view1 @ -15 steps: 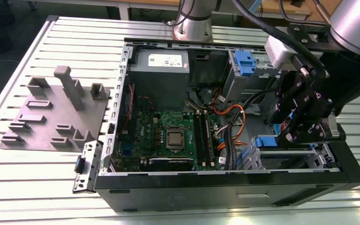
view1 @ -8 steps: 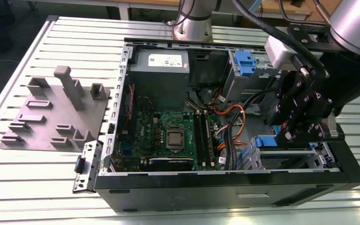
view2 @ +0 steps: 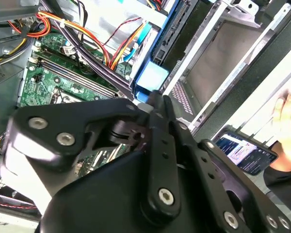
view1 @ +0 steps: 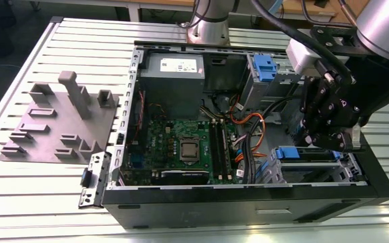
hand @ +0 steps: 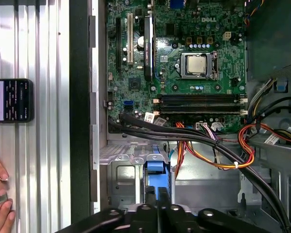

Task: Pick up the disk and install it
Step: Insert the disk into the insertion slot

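The disk [view2: 177,26] appears to sit in the top slot of the silver drive cage [view1: 309,172], at the exterior view's right of the open computer case. Its dark edge and one blue rail show in the second wrist view. It appears as a dark slab [view1: 318,154] in the exterior view. My gripper [view1: 345,144] hangs just over that cage with its black fingers pressed together and nothing between them. In both wrist views the fingertips [hand: 157,201] [view2: 157,102] end right at the blue plastic latch [hand: 155,167] [view2: 151,77]. I cannot tell whether they touch it.
The case holds a green motherboard [view1: 181,147], a grey power-supply box [view1: 174,71], a second cage with a blue part [view1: 265,68], and orange and black cables [hand: 208,150]. A grey fixture plate [view1: 59,121] lies to the exterior view's left. A phone [hand: 9,99] and a person's hand [hand: 0,194] rest on the slatted table.
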### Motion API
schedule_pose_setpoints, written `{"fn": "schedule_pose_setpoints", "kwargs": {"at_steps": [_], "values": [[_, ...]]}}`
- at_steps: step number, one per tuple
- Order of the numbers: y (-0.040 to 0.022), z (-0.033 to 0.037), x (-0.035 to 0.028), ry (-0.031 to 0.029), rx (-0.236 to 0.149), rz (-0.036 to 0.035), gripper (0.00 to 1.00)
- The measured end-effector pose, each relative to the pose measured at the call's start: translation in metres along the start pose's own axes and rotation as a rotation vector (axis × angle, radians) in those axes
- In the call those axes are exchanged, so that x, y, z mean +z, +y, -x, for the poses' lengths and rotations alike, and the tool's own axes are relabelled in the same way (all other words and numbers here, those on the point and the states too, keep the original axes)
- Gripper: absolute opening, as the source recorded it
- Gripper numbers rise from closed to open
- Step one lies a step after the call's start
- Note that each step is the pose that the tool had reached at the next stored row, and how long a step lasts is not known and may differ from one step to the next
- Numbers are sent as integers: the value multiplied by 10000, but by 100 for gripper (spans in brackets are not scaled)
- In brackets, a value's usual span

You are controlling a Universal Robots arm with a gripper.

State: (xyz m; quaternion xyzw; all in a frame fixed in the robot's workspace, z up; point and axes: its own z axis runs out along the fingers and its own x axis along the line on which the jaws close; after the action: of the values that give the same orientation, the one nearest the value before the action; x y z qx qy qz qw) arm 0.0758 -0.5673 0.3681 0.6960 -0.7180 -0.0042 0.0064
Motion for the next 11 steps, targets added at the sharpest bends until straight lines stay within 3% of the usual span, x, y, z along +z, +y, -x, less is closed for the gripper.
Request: {"fn": "schedule_pose_setpoints", "kwargs": {"at_steps": [2,5,11], "values": [[0,0,0,1,0,0,11],[-1,0,11,-5,-2,-18,11],[-13,1,103,-3,0,-77,11]]}}
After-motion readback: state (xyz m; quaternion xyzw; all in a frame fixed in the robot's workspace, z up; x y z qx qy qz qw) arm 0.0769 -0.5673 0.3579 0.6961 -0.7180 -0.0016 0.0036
